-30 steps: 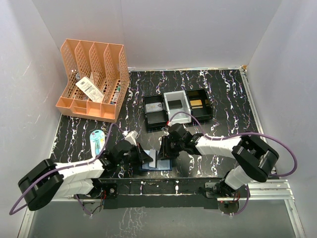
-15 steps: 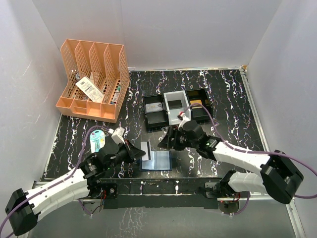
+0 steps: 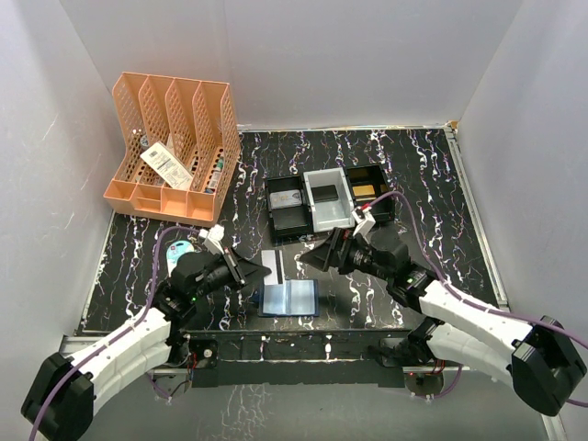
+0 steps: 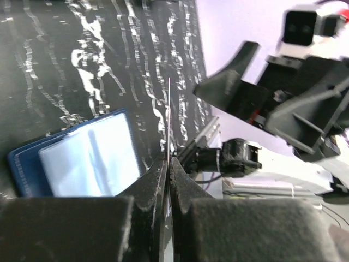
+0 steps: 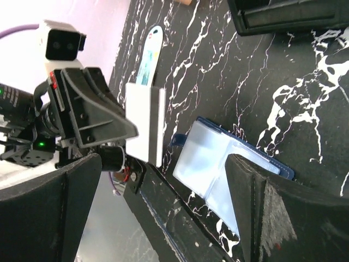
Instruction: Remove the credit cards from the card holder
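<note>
1. Our left fingers [image 4: 148, 188] are pinched tight on a white credit card [image 3: 272, 265], just beside the card holder [image 3: 288, 298].
2. Our right fingers [image 5: 272, 213] stand wide apart, gripping nothing.
3. The card holder lies open on the desk [image 3: 413, 165].

table [image 3: 423, 184] black marbled | card holder [image 3: 288, 298] open, near edge | trays [image 3: 329, 199] centre | orange rack [image 3: 175, 147] far-left | blue case [image 3: 179, 249] left
</note>
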`<state>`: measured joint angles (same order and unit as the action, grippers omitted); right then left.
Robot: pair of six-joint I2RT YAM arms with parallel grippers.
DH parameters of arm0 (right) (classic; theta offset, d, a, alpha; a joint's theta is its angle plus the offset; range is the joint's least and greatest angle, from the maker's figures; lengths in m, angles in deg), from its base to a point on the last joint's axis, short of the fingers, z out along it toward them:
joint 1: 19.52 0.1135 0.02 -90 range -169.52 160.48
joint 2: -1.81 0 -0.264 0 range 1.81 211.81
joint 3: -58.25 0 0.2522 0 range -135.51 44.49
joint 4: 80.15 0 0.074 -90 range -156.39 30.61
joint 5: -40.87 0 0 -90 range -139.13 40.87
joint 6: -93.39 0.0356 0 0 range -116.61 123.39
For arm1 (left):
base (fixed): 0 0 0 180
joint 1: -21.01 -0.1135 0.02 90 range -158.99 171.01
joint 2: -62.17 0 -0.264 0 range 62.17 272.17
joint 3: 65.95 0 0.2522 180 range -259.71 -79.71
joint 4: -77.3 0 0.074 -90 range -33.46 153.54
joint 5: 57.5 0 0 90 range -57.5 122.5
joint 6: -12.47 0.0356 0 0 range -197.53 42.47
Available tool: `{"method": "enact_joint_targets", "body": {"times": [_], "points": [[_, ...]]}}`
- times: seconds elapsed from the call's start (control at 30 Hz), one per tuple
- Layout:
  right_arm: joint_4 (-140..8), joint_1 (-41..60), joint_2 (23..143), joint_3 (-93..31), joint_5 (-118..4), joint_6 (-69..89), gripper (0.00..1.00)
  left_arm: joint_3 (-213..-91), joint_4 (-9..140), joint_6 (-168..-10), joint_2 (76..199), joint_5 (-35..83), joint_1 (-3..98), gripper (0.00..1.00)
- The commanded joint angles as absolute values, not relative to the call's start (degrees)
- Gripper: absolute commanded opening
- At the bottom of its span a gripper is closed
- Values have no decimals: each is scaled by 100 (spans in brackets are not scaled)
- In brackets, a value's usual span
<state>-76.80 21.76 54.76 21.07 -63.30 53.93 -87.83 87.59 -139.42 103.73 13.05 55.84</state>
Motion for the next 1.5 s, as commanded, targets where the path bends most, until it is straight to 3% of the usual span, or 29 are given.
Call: {"method": "enact_joint_targets", "body": {"times": [0.0, 0.3, 0.77, 1.1, 1.47], "points": [[-8292, 1612, 5452, 2057, -7220, 5588, 98, -9063, 9248, -13929, 10352, 313, 5436, 0], [-9519, 1372, 6120, 2076, -8708, 6252, 95, -8873, 10269, -14407, 10683, -49, 5432, 0], [-10269, 1479, 6677, 1924, -9209, 6716, 56, -8891, 10929, -14761, 10646, -19, 5438, 0], [-10997, 1805, 7151, 1793, -9324, 7080, 41, -8859, 10928, -14916, 10482, -47, 5434, 0], [-11535, 1866, 7327, 1754, -9430, 7395, 30, -8838, 10812, -14959, 10331, -60, 5434, 0]]}}
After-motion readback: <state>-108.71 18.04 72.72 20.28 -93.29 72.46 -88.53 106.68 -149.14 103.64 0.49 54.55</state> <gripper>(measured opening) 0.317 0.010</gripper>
